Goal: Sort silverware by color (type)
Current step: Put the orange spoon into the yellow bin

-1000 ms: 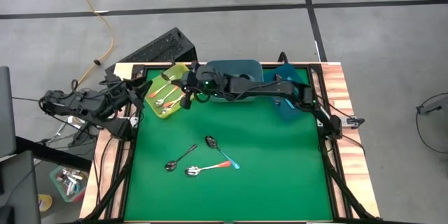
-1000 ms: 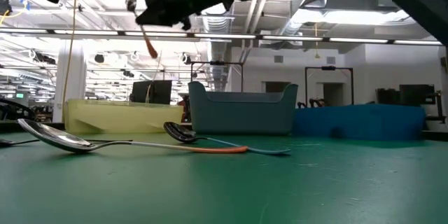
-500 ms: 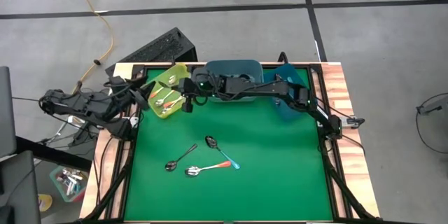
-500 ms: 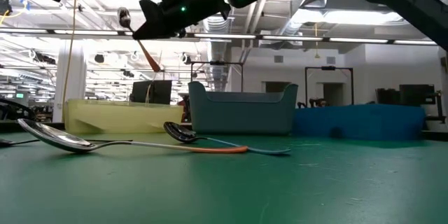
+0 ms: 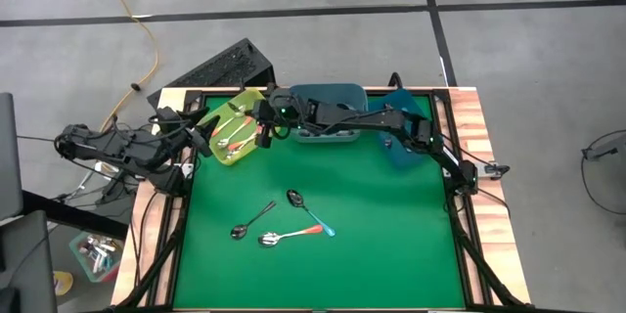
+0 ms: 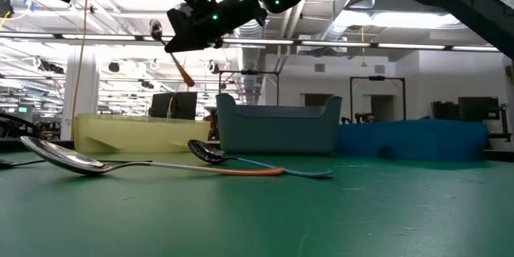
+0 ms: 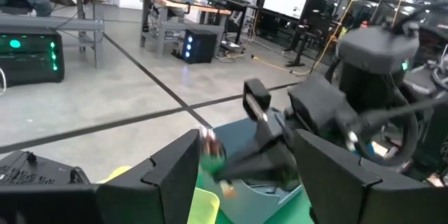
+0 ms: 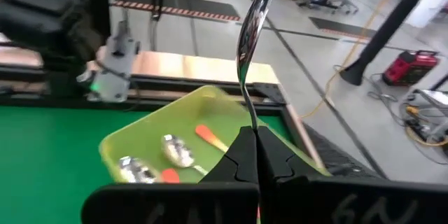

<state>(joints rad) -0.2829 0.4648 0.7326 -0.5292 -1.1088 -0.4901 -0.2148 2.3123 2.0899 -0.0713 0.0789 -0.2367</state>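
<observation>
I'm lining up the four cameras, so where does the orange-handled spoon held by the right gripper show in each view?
High view: bowl just left of the right gripper, at the yellow-green bin's edge.
Low view: the held spoon hangs upper left, bowl up.
Left wrist view: blurred at centre, bowl and handle end.
Right wrist view: upright at centre, pinched between the shut fingers.
Shared landmark: the yellow-green bin.

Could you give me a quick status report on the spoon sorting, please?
Right gripper shut on orange-handled spoon, above yellow bin. Left gripper open, waiting beside that bin. Three spoons left on mat. Nothing in the way.
</observation>
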